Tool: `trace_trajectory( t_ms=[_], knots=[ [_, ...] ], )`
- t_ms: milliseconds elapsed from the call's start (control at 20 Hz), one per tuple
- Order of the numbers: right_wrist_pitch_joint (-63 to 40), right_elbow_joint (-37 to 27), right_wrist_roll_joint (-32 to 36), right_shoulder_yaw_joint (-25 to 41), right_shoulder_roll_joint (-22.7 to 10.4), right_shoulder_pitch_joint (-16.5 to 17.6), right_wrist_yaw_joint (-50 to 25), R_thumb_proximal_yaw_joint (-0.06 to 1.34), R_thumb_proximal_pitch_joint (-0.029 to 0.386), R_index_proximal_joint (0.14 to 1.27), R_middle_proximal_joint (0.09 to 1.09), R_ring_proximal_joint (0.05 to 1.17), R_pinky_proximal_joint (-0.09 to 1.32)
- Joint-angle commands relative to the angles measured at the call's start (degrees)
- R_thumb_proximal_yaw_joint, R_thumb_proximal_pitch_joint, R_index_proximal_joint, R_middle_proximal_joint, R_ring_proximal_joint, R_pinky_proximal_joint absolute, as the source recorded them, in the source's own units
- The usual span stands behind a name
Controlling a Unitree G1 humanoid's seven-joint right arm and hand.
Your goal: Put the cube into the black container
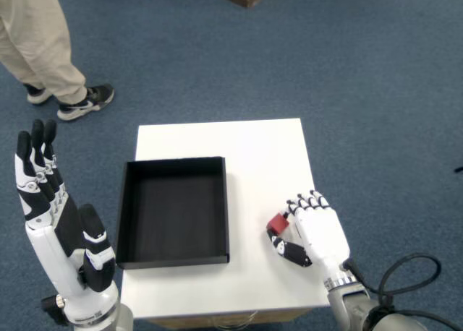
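My right hand (312, 230) was low on the white tabletop (260, 147), thumb and fingers closed around the small red cube (278, 223). So the grab looked done. The cube was not lifted yet. The black container (173, 210) sat empty, just to the left, waiting for it.

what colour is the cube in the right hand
Red. The cube shows between the right hand's thumb and fingers in the head view.
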Motion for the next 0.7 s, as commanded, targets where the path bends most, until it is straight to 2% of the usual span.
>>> trace_trajectory(
  t_ms=[50,200,400,550,700],
  knots=[
    [-3.42,2.03,-0.43,0.3,-0.72,-3.38,-6.94,1.25,0.176,1.07,0.45,0.34,0.22],
    [-6.58,2.48,-1.43,1.01,-0.16,-4.53,-12.69,1.25,0.178,1.07,0.45,0.34,0.22],
    [-14.33,5.29,-4.13,2.98,2.8,-7.77,-26.87,1.24,0.181,1.07,0.46,0.34,0.23],
    [-21.11,9.51,-4.56,5.41,3.73,-9.42,-28.82,1.24,0.183,1.07,0.45,0.34,0.22],
    [-31.0,17.76,-2.02,10.31,4.74,-10.83,-29.59,1.24,0.183,1.07,0.45,0.33,0.22]
  ],
)
